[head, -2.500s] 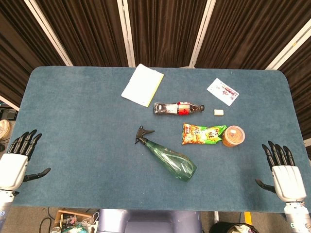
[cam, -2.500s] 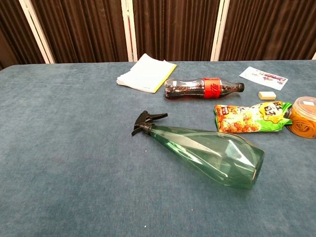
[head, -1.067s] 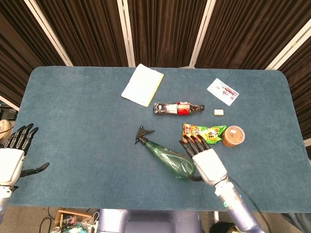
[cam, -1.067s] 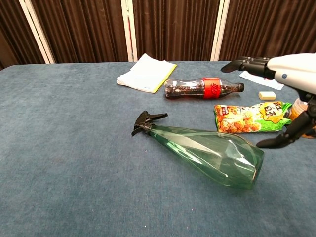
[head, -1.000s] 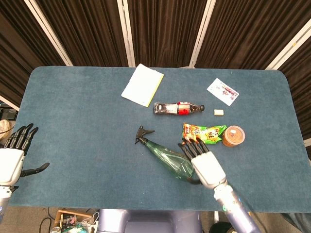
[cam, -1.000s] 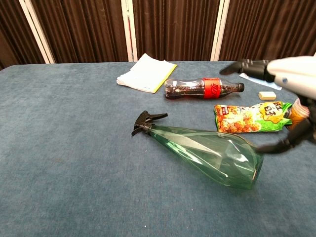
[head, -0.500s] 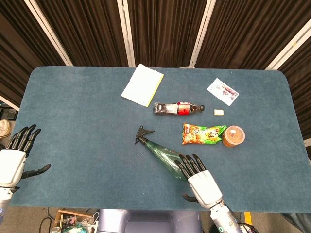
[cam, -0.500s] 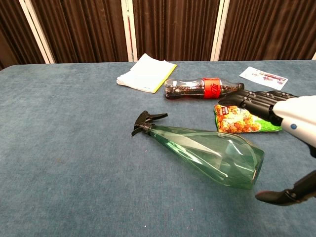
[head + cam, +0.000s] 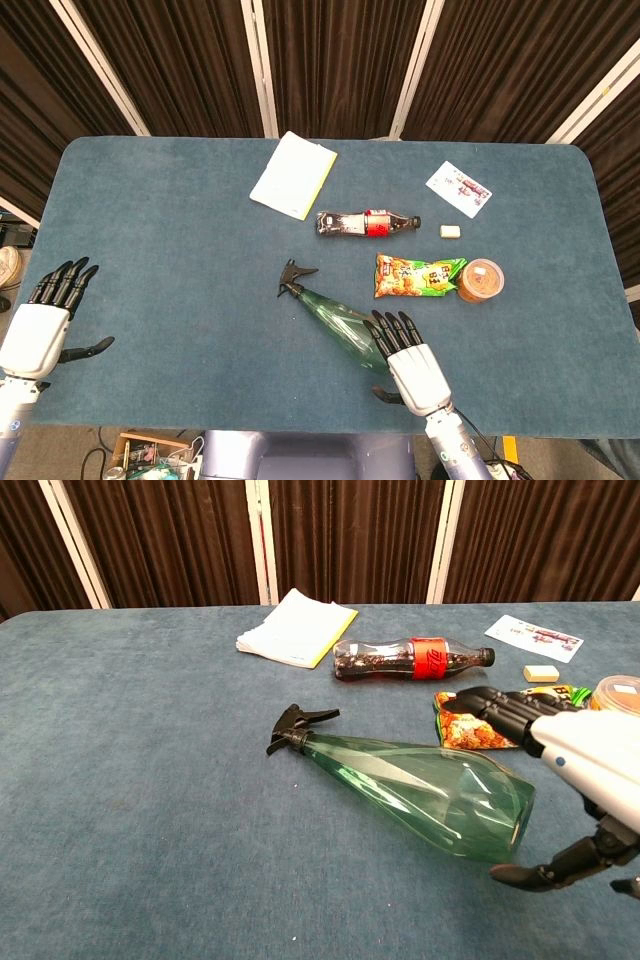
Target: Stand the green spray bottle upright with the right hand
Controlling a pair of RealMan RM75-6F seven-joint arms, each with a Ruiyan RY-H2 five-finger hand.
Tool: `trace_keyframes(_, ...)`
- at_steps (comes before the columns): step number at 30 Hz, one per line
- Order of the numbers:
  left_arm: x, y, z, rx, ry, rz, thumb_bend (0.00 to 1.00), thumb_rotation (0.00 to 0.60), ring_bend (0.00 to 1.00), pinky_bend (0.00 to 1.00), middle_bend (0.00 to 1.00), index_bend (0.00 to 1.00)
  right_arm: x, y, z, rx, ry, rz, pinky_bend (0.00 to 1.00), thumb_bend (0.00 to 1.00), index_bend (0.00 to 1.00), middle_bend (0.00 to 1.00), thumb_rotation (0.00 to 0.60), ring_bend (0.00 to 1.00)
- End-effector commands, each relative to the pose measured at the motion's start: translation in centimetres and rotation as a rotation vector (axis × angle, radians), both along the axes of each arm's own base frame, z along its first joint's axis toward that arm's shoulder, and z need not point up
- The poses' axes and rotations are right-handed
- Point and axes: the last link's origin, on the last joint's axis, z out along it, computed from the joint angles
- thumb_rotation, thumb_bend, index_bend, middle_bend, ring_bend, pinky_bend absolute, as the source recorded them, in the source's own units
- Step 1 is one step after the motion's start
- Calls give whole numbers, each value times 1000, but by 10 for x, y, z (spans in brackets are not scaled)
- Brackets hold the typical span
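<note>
A: Head view first. What is on the far left?

B: The left hand (image 9: 35, 338). It sits at the table (image 9: 150, 250) edge with its fingers spread wide. It holds nothing.

A: And next, going right?

B: A notepad (image 9: 294, 174) near the back. In front of it and to the right a cola bottle (image 9: 365, 224) lies on its side. Closer to us is the spray bottle (image 9: 335, 322). It lies flat on the table, black nozzle to the left, fat end to the right.

A: Where is the right hand?

B: The right hand (image 9: 412, 366) is just at the fat end. Its fingers (image 9: 390, 333) reach over the green part. From the chest view the right hand (image 9: 570, 780) looks wide, fingers above the fat end and thumb low near the table. I cannot tell if it touches the spray bottle (image 9: 420, 790) yet.

A: So which step is this?

B: I think it is the reach, right before the grab. The bottle is not yet up.

A: What comes next?

B: The hand needs to close around the fat part, then tip the nozzle up so the flat bottom sits on the table.

A: Anything more to the right?

B: A snack bag (image 9: 420, 277) and an orange cup (image 9: 482, 280) lie near the hand, so the tip-up needs care. Further back are an eraser (image 9: 451, 231) and a card (image 9: 458, 189).
</note>
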Motion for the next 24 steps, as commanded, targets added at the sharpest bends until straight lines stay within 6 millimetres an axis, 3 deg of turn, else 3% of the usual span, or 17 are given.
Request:
trace_keyframes(1,-1,1,0,3,1,2,39,600,0,128,0,0,-2,0,-5,7,-11,-5,0,0,0,0,600,0)
trace_keyframes(12,-4,6,-1,-5,5,20,40,600,0,128,0,0,-7,-9,-17,9,-46,-24,0,0,0,0,600,0)
trace_keyframes(24,-5,7,-2,5,15,38,40,600,0,128,0,0,-28,-33,-30,-6,-38,-35,0,0,0,0,600,0)
